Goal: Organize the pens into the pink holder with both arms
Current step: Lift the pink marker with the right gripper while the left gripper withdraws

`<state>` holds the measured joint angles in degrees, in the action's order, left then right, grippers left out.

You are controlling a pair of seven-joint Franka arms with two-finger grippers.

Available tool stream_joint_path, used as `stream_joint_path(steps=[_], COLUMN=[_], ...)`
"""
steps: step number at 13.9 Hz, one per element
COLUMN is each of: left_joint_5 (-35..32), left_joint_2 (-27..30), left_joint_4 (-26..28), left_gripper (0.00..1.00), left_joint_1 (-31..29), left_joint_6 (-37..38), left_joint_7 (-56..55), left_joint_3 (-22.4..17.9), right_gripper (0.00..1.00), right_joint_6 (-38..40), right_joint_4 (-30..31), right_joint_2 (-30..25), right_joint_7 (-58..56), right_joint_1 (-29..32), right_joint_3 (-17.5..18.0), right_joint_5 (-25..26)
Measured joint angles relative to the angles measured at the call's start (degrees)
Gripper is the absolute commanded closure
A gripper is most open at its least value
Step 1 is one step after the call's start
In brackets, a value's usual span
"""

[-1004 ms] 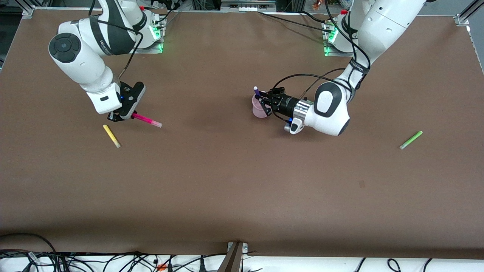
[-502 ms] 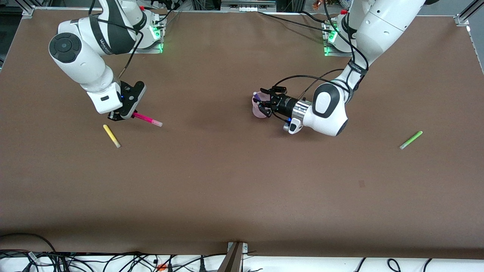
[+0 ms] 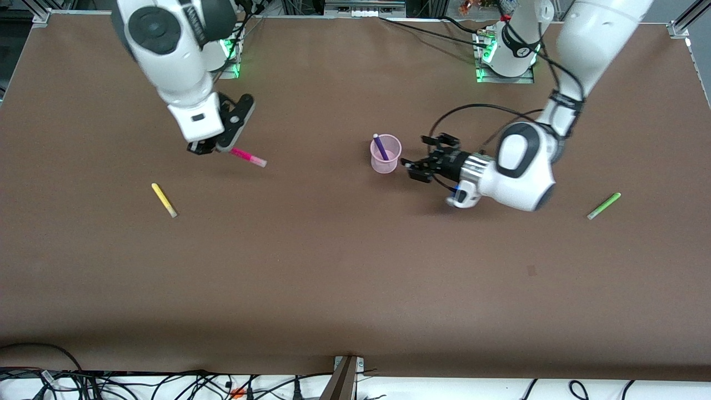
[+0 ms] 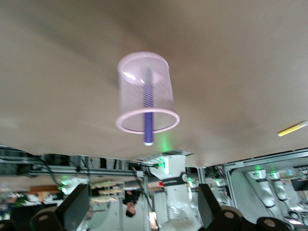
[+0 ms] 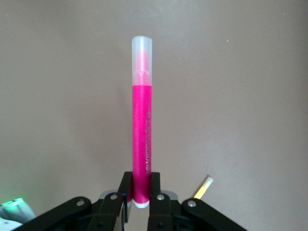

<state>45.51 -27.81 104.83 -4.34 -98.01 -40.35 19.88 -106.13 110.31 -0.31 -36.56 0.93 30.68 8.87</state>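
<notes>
While you read this: the right arm's black two-finger gripper (image 3: 214, 149) is up over the table toward its own end, clenched on the tail of the slim magenta-pink pen (image 3: 248, 158); the pen juts out level with its pale cap leading.
Left pincer: the left arm's black gripper (image 3: 417, 168) sits just beside the small translucent pale-pink cup holder (image 3: 385, 154), fingers spread and empty.
Holder: it stands upright mid-table with the purple pen (image 3: 381, 148) leaning inside, tip above the rim.
Risk one: you grip the magenta pen only at its end, so I judge it may swing or slip on the way.
Risk two: the cup looks light; a pen arriving level could tip it or catch the purple pen.
Risk three: both arms near the cup could clash.
Left to fetch: the yellow pen (image 3: 164, 200) lies near the right arm's end, the light-green pen (image 3: 604, 205) near the left arm's.
Surface: a matte brown tabletop (image 3: 344, 278).
Room: cables (image 3: 166, 383) trail along the table's near edge.
</notes>
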Motion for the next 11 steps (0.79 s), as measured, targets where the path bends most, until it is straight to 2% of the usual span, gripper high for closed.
stream_joint_path(steps=[2, 4, 7, 11], left_joint_5=[-6.86, -12.92, -23.56, -32.80], left_joint_2=[0.49, 0.49, 0.56, 2.48], left_joint_4=[-4.41, -8.19, -11.40, -12.57], left_gripper=[0.00, 0.00, 0.00, 0.00], left_joint_1=[-6.16, -9.47, -9.92, -11.97], left_joint_6=[6.38, 10.07, 10.73, 11.03], left_joint_7=[0.77, 2.39, 7.64, 18.98], left_joint_3=[-0.23, -0.31, -0.13, -0.22], right_gripper=[1.00, 1.00, 1.00, 1.00], right_joint_6=[4.13, 6.54, 11.12, 15.98], right_joint_4=[-3.75, -7.81, -14.39, -19.50], right_joint_2=[0.67, 3.16, 10.88, 21.99], right_joint_7=[6.06, 9.87, 12.39, 21.64], right_joint_1=[-4.61, -10.18, -20.29, -30.80], right_joint_3=[1.13, 1.34, 1.36, 1.13], right_joint_5=[2.10, 4.94, 13.83, 22.11])
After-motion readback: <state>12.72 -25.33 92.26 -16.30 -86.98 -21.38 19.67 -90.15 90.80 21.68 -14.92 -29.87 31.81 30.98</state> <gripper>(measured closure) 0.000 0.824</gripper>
